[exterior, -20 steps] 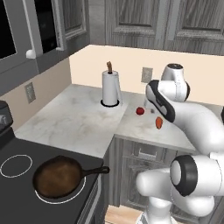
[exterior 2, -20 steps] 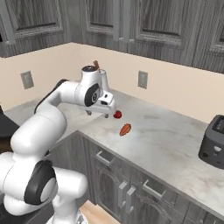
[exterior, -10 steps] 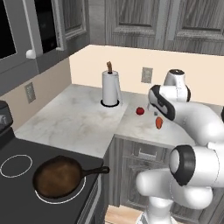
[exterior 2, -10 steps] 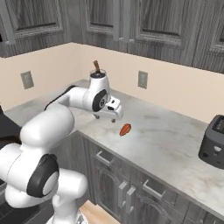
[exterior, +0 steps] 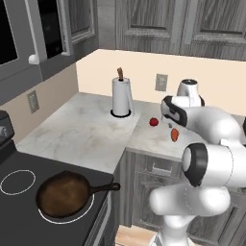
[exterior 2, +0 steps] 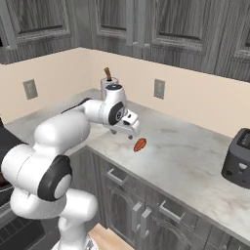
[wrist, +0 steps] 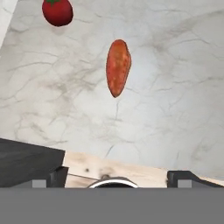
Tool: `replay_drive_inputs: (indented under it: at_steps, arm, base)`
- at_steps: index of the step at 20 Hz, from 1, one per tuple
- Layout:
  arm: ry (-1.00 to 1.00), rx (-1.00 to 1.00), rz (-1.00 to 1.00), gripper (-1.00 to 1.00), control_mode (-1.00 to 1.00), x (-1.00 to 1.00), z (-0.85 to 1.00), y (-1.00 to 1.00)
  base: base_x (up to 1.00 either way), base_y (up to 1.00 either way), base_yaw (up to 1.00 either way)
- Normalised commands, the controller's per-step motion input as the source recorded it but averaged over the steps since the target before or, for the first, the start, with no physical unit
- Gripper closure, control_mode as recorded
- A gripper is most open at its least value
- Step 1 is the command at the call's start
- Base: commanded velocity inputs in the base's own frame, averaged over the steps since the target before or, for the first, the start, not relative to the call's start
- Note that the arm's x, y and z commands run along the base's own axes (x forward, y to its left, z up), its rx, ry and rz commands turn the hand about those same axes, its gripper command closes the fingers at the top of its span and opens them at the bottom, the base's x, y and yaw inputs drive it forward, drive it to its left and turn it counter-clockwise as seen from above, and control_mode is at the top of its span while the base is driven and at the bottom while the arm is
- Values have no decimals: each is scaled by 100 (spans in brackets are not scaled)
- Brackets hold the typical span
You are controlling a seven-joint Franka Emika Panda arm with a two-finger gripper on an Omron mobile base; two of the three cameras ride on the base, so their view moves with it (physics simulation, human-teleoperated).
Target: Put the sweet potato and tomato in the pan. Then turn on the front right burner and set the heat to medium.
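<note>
The gripper [wrist: 113, 181] hangs above the marble counter [wrist: 175, 87] with its jaws spread wide, one dark fingertip [wrist: 57, 177] at each lower corner of the hand view, nothing between them and nothing touched.

There is one sweet potato [wrist: 118, 67], one tomato [wrist: 57, 12] and one pan [exterior: 65, 194]. The sweet potato lies flat on the counter ahead of the gripper; in the hand view its long axis runs nearly straight away from the fingers, tapered end toward them. In the right base view the sweet potato [exterior 2: 140, 144] sits near the counter's front edge, just beside the gripper [exterior 2: 128, 128]. The tomato [exterior: 153, 122] rests near the sweet potato [exterior: 174, 135], on its paper-towel-roll [exterior: 121, 97] side, apart from it.

The pan stands well away from the sweet potato, on the front right burner [exterior: 67, 220] of the black stovetop [exterior: 19, 211], handle pointing toward the counter.
</note>
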Motion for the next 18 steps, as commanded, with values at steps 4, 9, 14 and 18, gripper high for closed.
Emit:
replay_drive_inputs:
  at_steps: [4,9,14,18]
  arm:
    - [2,0,-8,-100,-100,16,-22,-20]
    - [2,0,-6,-100,-100,18,-23,-10]
    - [0,0,-3,-100,-100,27,-23,0]
    - [0,0,-1,-100,-100,31,-24,-1]
  base:
    - [0,0,0]
    - [0,0,0]
    - [0,0,0]
    - [0,0,0]
